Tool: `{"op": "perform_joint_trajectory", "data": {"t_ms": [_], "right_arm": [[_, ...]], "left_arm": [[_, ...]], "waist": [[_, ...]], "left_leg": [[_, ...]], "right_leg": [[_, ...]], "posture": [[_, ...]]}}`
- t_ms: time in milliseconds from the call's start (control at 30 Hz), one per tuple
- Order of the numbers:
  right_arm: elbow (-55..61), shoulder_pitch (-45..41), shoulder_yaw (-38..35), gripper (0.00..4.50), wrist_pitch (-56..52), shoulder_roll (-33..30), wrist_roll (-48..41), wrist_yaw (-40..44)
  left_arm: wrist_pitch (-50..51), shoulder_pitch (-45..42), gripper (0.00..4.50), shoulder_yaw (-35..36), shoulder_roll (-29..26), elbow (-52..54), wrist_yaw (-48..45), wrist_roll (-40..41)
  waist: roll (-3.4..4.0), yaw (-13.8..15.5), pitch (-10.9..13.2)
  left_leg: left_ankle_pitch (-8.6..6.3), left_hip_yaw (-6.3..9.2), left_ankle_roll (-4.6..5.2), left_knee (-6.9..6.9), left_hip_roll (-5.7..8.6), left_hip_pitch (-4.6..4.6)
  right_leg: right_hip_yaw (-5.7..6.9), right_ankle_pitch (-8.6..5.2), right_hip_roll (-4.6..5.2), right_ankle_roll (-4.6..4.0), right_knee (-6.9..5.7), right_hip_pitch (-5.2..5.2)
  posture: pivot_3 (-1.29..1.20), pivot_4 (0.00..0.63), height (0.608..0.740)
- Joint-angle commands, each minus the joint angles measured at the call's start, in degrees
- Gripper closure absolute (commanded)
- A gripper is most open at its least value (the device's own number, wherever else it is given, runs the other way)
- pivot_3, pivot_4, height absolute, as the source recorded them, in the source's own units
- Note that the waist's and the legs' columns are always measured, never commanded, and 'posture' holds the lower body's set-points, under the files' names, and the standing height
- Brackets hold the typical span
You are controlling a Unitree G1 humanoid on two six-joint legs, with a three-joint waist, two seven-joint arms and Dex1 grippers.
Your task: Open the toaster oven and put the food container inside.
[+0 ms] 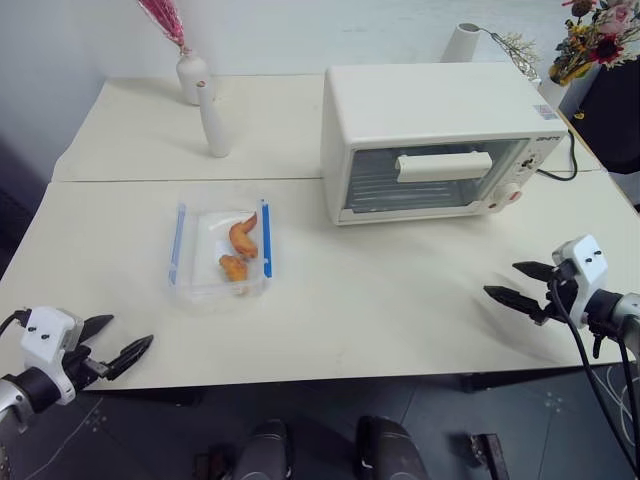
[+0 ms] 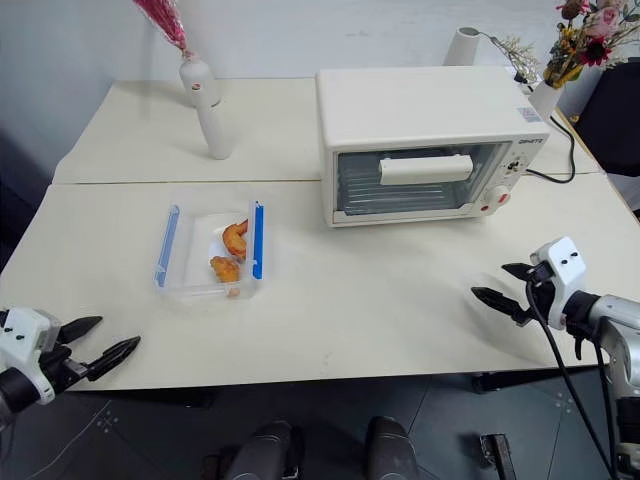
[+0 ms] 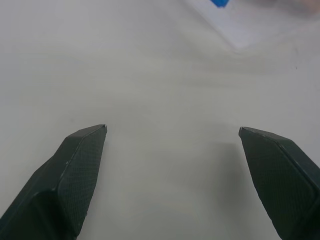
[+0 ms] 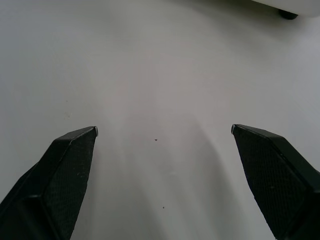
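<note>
The cream-white toaster oven [image 1: 430, 140] stands at the back right of the table, glass door shut, white bar handle [image 1: 444, 166] across it. A clear food container [image 1: 220, 250] with blue clip strips and orange-brown fried pieces lies on the table, left of the oven. My left gripper [image 1: 122, 340] hovers open at the table's near left edge, well short of the container. Over the near right part of the table my right gripper [image 1: 510, 283] is open and empty, in front of the oven. A corner of the container [image 3: 240, 30] appears in the left wrist view.
Two white vases [image 1: 214, 120] stand at the back left, one holding pink stems. Another vase with flowers [image 1: 590, 45] sits behind the oven at the right. A black power cord [image 1: 560, 172] runs from the oven's right side. The table [image 1: 380, 310] has a seam across its middle.
</note>
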State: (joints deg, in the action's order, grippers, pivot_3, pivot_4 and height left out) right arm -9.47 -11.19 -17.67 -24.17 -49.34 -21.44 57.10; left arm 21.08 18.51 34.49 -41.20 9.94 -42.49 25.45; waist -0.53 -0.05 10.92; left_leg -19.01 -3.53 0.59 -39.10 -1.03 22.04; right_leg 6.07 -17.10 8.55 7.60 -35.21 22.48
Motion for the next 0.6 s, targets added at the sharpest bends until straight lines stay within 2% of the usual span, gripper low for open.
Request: {"op": "perform_joint_trajectory", "data": {"t_ms": [33, 500, 600], "right_arm": [[1.43, -0.93, -0.36, 0.03, 0.55, -1.29, -0.11, 0.03], [1.99, -2.51, 0.17, 0.03, -1.68, -1.29, -0.83, 1.18], [1.47, -4.03, 0.78, 0.03, -1.87, -1.25, -0.27, 0.39]], "left_arm": [[-0.51, -0.29, 0.00, 0.68, -0.82, -0.37, 0.55, -0.99], [3.17, -0.66, 0.00, 0.02, -0.17, 2.23, 2.22, -0.07], [6.41, -1.69, 0.00, 1.45, -1.55, 3.82, 0.76, 3.19]], "waist": [[0.00, -0.02, 0.00], [0.00, 0.03, 0.00], [0.00, -0.03, 0.00]], "left_leg": [[0.00, 0.00, 0.00, 0.00, 0.00, 0.00], [-0.01, -0.10, -0.01, 0.02, -0.01, 0.00], [-0.01, -0.10, -0.01, 0.01, -0.01, 0.00]], "right_leg": [[0.00, 0.00, 0.00, 0.00, -0.03, 0.00], [-0.03, 0.00, 0.00, 0.00, -0.08, 0.04], [-0.04, 0.00, 0.00, 0.00, -0.09, 0.04]], "posture": [[0.00, 0.150, 0.740], [0.00, 0.150, 0.740], [0.00, 0.150, 0.740]]}}
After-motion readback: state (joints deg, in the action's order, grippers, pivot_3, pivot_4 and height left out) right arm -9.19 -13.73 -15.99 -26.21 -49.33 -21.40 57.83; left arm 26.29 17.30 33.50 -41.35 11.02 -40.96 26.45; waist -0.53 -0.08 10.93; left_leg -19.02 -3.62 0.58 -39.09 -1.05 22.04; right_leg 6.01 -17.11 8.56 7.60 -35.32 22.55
